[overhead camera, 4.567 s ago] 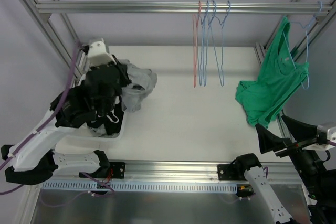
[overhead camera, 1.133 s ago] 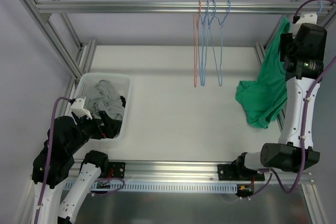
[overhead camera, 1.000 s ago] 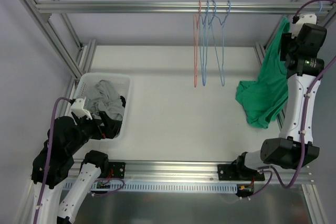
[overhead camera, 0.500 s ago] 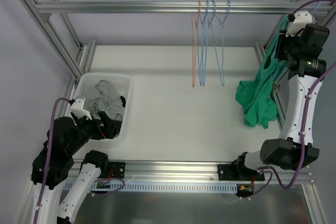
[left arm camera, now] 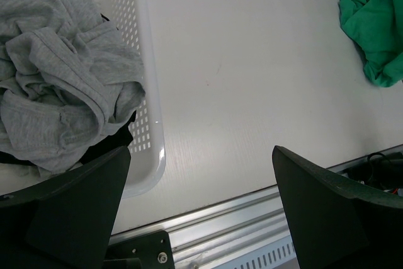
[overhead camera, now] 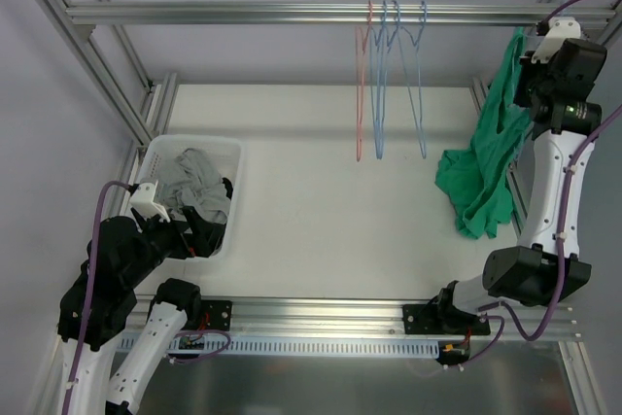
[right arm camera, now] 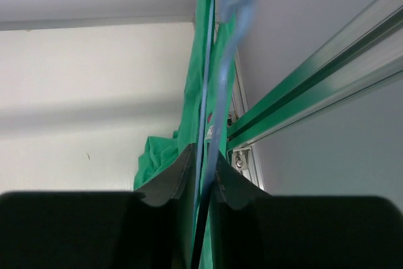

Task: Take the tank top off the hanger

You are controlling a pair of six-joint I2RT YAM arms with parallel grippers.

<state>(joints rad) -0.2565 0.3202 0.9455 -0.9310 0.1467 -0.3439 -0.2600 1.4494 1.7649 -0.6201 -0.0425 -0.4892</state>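
Two arms: right jaws pinch the hanger (right arm camera: 221, 42) and green tank top (overhead camera: 476, 182) above the tabletop's (overhead camera: 311, 191) far-right corner; left jaws gape.

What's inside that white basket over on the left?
A crumpled grey garment fills the white basket, with black fabric showing beneath its near edge. Whatever lies deeper, and the basket's floor, is covered by the cloth.
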